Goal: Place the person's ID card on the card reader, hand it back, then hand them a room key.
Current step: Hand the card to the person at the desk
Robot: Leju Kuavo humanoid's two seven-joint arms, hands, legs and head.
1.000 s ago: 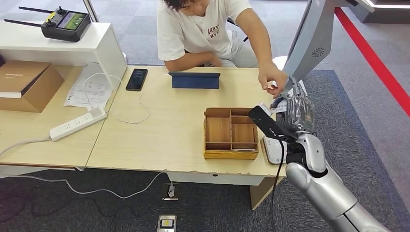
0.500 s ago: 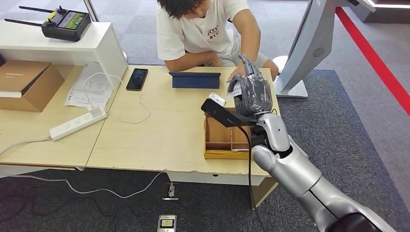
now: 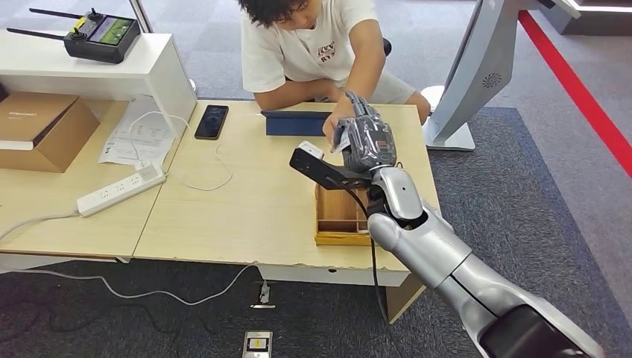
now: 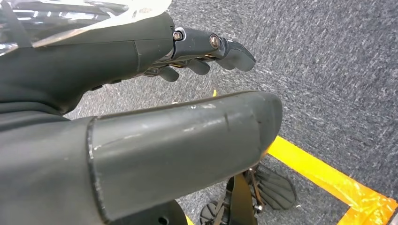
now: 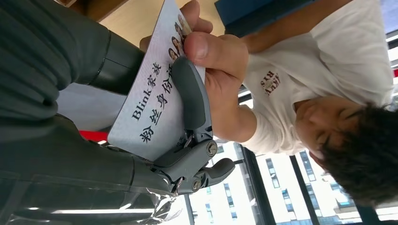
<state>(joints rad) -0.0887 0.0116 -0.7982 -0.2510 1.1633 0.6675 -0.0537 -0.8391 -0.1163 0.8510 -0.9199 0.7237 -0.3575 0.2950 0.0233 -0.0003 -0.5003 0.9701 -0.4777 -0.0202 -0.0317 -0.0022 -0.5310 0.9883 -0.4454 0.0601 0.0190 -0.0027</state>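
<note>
Right hand (image 5: 155,140) pinching white printed ID card (image 5: 155,93) between thumb and finger, person's hand (image 5: 220,65) gripping the far end; left hand (image 4: 141,93) loosely spread, holding nothing

Black phone (image 3: 211,121), white power strip (image 3: 119,191), cardboard box (image 3: 39,131) on the desk (image 3: 246,209).

Right arm (image 3: 440,261): silver, rounded shells, black cable hanging down from the wrist.
Right hand (image 3: 367,142): dark grey fingers with visible screws, clear plastic wrap over its back.
Left hand (image 4: 141,93): thick grey thumb, darker fingers, silver screws.
Person (image 3: 317,48): white T-shirt, small printed chest logo.
</note>
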